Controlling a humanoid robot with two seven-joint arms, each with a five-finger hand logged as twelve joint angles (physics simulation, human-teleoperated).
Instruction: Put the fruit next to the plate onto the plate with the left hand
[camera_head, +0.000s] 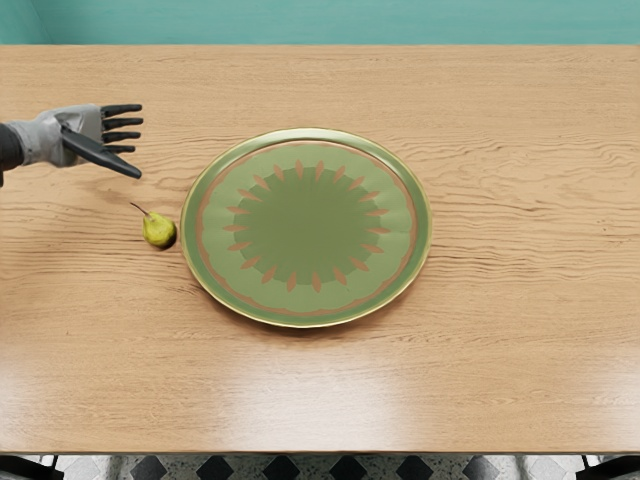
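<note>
A small yellow-green pear with a thin stem lies on the wooden table, just left of the plate and close to its rim. The plate is large and round, green with a gold edge and a ring of brown petal marks; nothing lies on it. My left hand comes in from the left edge and hovers above and to the left of the pear, apart from it. Its dark fingers are spread straight and the thumb points down-right; it holds nothing. No right arm shows.
The wooden table spans the whole view, its front edge near the bottom and a teal wall behind its far edge. A checkered floor shows below the front edge.
</note>
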